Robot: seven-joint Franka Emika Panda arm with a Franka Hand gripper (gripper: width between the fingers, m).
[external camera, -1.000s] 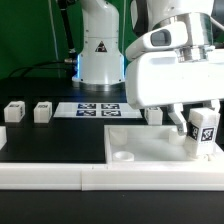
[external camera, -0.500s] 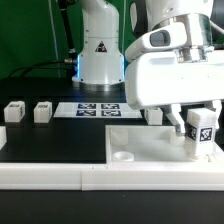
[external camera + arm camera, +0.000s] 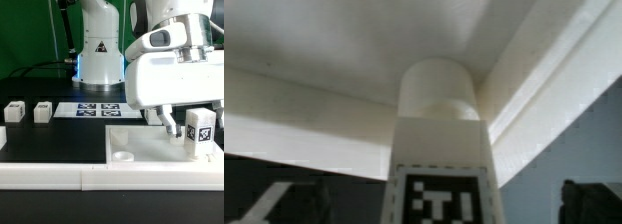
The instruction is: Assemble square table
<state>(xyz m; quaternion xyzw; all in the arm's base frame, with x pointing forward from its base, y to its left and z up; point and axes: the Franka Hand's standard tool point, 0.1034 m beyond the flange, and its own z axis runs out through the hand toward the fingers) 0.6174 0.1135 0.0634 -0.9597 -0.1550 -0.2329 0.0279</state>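
Observation:
The white square slab (image 3: 150, 146) lies at the front of the table, right of centre, against the white border rail (image 3: 60, 176). A round socket (image 3: 122, 156) shows at its near left corner. My gripper (image 3: 188, 120) is open around a white tagged leg (image 3: 200, 132), which stands upright at the slab's right corner. In the wrist view the leg (image 3: 441, 130) stands between the dark fingers (image 3: 589, 200), its rounded end against the slab (image 3: 331, 60). Two more legs (image 3: 13, 111) (image 3: 42, 111) lie at the exterior view's left. A third (image 3: 153, 116) shows partly behind the gripper.
The marker board (image 3: 97, 109) lies flat behind the slab. The robot's white base (image 3: 100, 50) stands behind it. The black mat (image 3: 55, 142) lies left of the slab.
The gripper has opened and let go of the leg; the rest is unchanged.

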